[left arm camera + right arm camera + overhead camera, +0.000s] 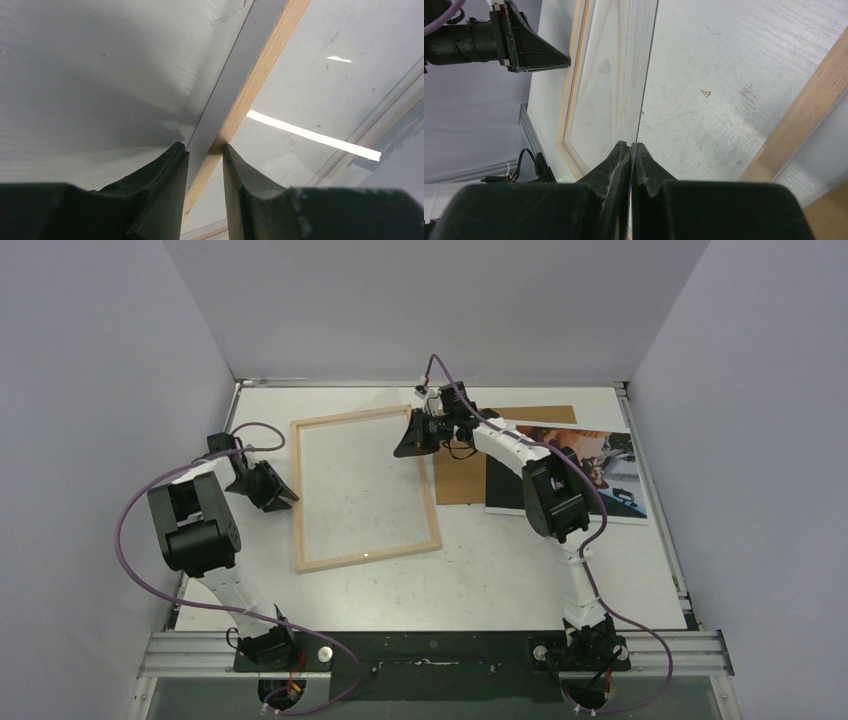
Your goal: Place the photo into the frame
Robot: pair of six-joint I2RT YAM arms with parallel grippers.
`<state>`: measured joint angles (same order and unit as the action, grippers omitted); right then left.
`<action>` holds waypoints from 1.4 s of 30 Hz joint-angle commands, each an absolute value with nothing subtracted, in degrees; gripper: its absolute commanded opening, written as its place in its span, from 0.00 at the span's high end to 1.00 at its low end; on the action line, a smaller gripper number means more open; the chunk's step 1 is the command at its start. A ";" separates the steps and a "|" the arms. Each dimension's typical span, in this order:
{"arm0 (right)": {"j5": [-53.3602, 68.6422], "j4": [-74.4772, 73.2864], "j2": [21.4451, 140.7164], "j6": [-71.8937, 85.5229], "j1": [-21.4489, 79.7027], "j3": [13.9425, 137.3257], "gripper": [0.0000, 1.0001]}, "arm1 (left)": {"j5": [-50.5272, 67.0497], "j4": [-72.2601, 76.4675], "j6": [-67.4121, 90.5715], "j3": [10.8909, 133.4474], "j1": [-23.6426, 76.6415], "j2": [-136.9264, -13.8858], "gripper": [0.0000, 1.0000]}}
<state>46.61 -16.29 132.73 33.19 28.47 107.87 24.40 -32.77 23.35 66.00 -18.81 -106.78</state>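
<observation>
The frame (350, 416) lies bare-wood back up in the middle of the table. My left gripper (290, 498) is at its left rail. In the left wrist view the wooden rail (260, 75) runs between the fingers, and both tips (205, 146) touch its sides. My right gripper (402, 443) is over the frame's far right corner, shut (630, 145) on the edge of a clear sheet (614, 75) that stands tilted over the frame's opening. The photo (620, 475), dark with orange and blue, lies flat at the right, partly under the right arm.
A plain brown backing board (460, 480) lies between the frame and the photo, partly under the photo. Grey walls close in the table on the left, back and right. A metal rail (440, 650) carries both arm bases along the near edge.
</observation>
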 commanded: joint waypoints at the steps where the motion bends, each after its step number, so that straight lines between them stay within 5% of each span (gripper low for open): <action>1: 48.10 -12.94 125.96 31.33 28.47 107.23 1.00 | 22.39 -32.98 22.72 67.98 -18.79 -108.35 0.71; 7: 49.53 -9.90 126.43 30.93 28.95 106.81 1.00 | 21.89 -33.79 22.03 68.30 -18.81 -108.61 0.73; 21: 52.98 -0.45 122.88 36.72 29.62 104.47 1.00 | 22.94 -33.97 21.82 68.98 -18.81 -109.29 0.95; 42: 54.76 10.18 124.47 46.79 29.80 105.42 1.00 | 23.27 -34.63 21.53 70.04 -18.81 -110.12 0.99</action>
